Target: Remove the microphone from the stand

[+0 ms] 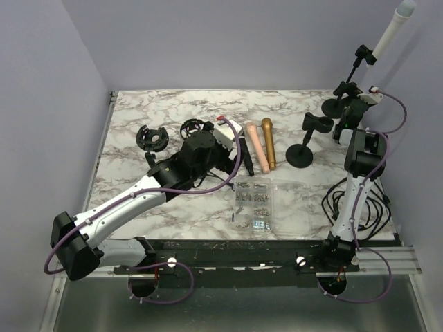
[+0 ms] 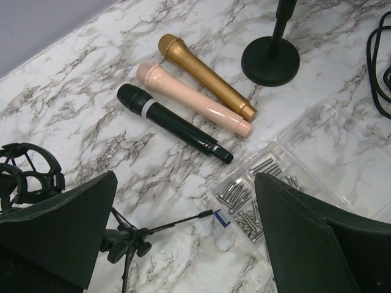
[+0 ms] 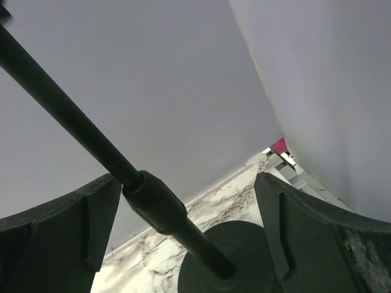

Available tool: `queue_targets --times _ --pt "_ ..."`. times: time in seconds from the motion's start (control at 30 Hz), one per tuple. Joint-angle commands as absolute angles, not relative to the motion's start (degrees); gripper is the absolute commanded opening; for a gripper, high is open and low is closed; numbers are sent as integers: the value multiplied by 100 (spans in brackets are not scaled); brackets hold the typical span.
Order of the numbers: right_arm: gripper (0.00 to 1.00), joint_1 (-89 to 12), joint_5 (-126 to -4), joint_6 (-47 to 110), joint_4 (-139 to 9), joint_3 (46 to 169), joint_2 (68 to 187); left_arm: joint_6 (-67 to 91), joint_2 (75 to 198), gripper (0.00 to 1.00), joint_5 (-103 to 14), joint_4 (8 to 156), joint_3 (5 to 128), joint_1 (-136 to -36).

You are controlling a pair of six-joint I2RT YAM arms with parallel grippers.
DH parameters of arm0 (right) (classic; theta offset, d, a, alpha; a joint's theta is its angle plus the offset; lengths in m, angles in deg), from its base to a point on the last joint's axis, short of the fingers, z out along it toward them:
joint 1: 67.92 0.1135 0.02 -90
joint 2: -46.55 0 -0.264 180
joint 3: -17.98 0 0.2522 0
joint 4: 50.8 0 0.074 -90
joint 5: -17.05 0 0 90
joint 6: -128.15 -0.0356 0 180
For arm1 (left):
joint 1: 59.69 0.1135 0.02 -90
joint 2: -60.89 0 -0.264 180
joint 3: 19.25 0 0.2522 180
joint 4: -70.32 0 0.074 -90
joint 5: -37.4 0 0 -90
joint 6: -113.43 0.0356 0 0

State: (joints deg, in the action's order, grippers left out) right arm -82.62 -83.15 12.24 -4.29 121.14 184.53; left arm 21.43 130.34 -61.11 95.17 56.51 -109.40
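Marble table (image 1: pixel 173 111) | right end effector (image 3: pixel 186 183) released astride stand (image 3: pixel 73 125) (far-right corner) | left end effector (image 2: pixel 184 177) released

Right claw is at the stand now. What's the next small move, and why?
Probably shut the right claw on the stand pole. The pole already sits between its open fingers, well above the base. That should steady the stand, whose white microphone is clipped at the top, not yet removed.

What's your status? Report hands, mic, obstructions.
Left hand open, over the table, holding nothing. Right hand open, stand between its fingers, no grip. White microphone clipped at its top. Nothing seen blocking.
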Motion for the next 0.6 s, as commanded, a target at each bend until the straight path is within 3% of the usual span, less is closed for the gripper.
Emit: queue_targets --times 0.0,0.4,0.5,0.57 --pt "100 -8251 -8016 1632 -685 12874 19011 2106 13144 98 -5913 9334 5665 -10883" --pt "98 -8150 -7956 2784 -1719 14703 20032 2034 13339 98 -5761 9303 5684 -10747" --pt "90 -8126 -7856 3077 -1753 14707 20044 2015 13349 98 -5726 9297 5691 -10725" --pt "74 -8098 -7730 3223 -1678 14547 19970 2010 13333 98 -5708 9301 5700 -10724"
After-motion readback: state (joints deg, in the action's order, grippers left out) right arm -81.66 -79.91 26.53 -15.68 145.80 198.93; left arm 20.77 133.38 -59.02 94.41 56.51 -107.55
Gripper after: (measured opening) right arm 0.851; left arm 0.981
